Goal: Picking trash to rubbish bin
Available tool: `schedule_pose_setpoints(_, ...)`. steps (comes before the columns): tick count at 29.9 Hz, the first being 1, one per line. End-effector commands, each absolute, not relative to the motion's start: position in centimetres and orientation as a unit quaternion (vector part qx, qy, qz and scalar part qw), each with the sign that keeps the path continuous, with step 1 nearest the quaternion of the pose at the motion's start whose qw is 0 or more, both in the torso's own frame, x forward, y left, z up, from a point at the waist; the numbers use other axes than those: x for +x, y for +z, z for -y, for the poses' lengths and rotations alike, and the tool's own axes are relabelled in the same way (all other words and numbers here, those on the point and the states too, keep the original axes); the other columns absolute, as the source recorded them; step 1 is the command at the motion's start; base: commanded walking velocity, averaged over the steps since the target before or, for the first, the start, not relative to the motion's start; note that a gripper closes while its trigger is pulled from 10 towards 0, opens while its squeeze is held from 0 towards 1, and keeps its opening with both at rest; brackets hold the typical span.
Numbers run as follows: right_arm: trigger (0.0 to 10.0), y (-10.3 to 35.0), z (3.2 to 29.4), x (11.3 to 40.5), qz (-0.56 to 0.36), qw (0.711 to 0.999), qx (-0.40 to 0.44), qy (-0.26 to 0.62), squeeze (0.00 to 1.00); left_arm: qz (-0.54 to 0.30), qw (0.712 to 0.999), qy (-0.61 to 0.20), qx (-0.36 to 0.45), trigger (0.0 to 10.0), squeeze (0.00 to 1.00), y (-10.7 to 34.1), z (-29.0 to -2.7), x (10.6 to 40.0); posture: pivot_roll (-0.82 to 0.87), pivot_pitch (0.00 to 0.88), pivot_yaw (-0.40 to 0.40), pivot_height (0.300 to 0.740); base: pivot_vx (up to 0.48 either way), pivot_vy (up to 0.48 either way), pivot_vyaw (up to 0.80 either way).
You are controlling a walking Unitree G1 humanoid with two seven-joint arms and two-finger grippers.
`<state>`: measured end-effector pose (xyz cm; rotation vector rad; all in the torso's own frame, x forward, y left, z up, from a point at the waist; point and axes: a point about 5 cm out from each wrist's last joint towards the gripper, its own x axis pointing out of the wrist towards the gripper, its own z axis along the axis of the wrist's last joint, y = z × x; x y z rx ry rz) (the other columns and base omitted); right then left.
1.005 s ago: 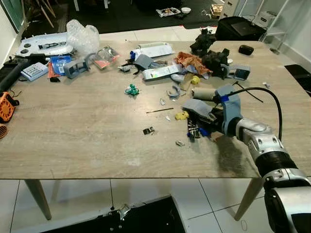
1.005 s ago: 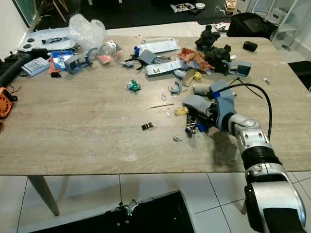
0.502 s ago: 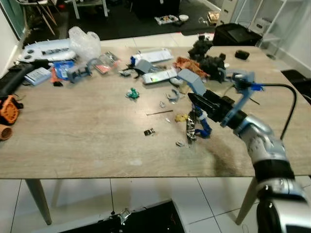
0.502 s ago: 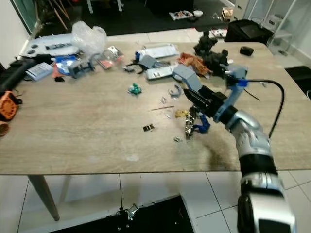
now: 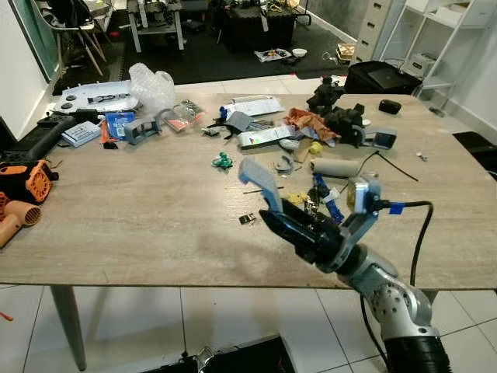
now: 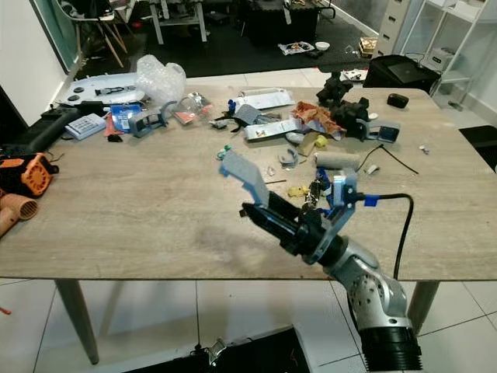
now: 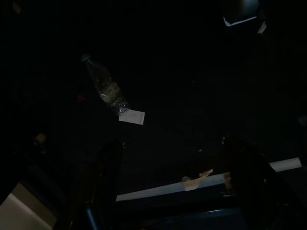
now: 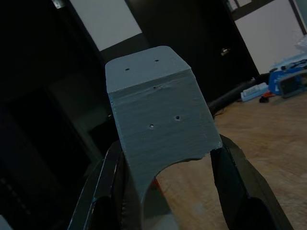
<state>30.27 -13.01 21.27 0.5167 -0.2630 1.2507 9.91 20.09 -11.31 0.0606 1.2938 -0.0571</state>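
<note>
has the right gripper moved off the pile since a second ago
Yes. The right gripper, holding the grey plastic piece, pulled away from the paint roller toward the table near edge.

Along the far left of the counter (image 5: 132, 225) we see an orange power tool (image 5: 25, 177), a black hose (image 5: 39, 140) and a white flat device (image 5: 95, 97) with black buttons. Near that device sits a small keypad-like box (image 5: 81, 133). On the far right lie a black pouch-shaped object (image 5: 390, 106) and a thin black cable (image 5: 396, 165) trailing over the wood. Beyond the counter, a black case (image 5: 380, 76) rests on the tiled floor (image 5: 233, 318), and white shelving (image 5: 435, 35) stands to the right. A chair (image 5: 74, 27) stands far left on the dark floor behind.
</note>
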Motion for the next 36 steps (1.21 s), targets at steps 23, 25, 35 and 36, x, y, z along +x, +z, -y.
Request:
schedule_pose_setpoints(23,10.0,13.4,8.7,27.7,-0.073,0.808,0.166,0.560,0.00,-0.538,0.838,0.011,0.084,10.0,0.00,-9.6,-22.4,14.4,-0.21,0.107,0.081,0.740,-0.407,0.000,0.00)
schedule_pose_setpoints(25,10.0,12.5,8.7,27.8,-0.093,0.822,0.148,0.542,0.00,-0.538,0.839,0.006,0.080,10.0,0.00,-9.6,-22.1,14.4,-0.21,0.108,0.081,0.740,-0.278,0.000,0.00)
schedule_pose_setpoints(35,10.0,5.6,11.2,28.7,-0.226,0.894,0.083,0.379,0.00,-0.535,0.842,-0.030,0.066,10.0,0.00,-9.8,-20.3,14.6,-0.22,0.113,0.078,0.740,-0.027,0.000,-0.16)
schedule_pose_setpoints(36,10.0,5.0,11.8,28.8,-0.236,0.901,0.078,0.354,0.00,-0.535,0.842,-0.031,0.065,10.0,0.00,-9.8,-20.2,14.6,-0.22,0.113,0.078,0.740,0.000,0.000,-0.79)
